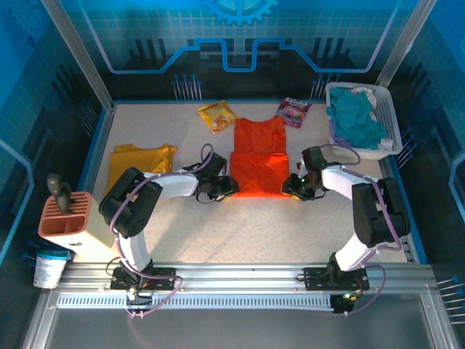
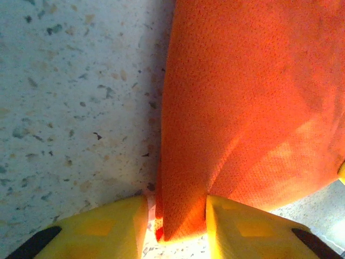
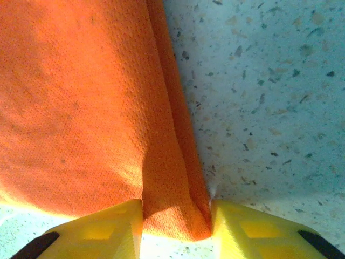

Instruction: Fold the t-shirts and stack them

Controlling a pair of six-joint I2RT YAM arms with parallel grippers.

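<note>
Closest to the arms' bases, the near half of the table is bare speckled surface. Just beyond it, towards the middle of the table, both grippers sit low on the near hem of the orange t-shirt.

The left gripper is on the shirt's near left corner. Its wrist camera shows the two yellow fingers partly closed, with a pinch of orange cloth between them. The right gripper is on the near right corner and also has a fold of fabric between its fingers. Neither looks wide open; each is closing onto the cloth.

From both sets of fingers the shirt runs straight away towards the far edge. Its long axis lies near-to-far, and a line crosses it about halfway. Each arm is at the corner on its own side, so neither has to reach across. The likely next move is to lift the hem and carry it away over the far half, both arms moving together.

The yellow t-shirt lies bunched by the left edge, well apart from the orange one. Two snack packets lie near the far edge. A white basket of blue cloth stands at the far right corner.
</note>
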